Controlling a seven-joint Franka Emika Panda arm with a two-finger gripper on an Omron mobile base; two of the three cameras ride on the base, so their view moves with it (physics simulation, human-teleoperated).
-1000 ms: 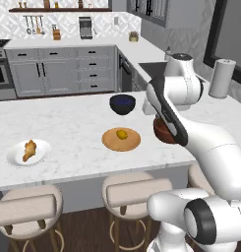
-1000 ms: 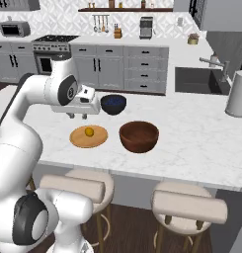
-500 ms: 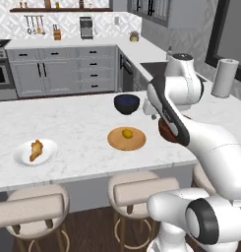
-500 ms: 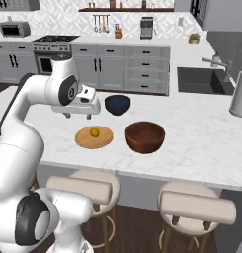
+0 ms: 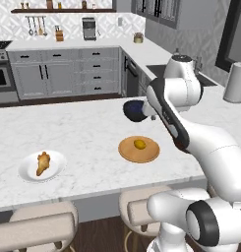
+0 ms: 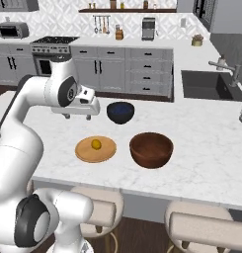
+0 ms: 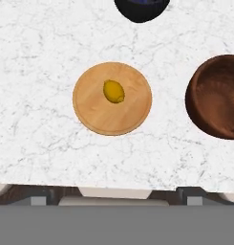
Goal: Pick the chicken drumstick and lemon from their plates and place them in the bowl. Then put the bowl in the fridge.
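Nothing moved yet

L to R: drumstick (image 5: 43, 163) on white plate (image 5: 28, 172), lemon (image 5: 139, 144) on wood plate (image 5: 129, 153), brown bowl (image 6: 151, 149) empty. Gripper (image 6: 77, 115) above counter, jaws wide apart, holding nothing. Both picks + fridge step left
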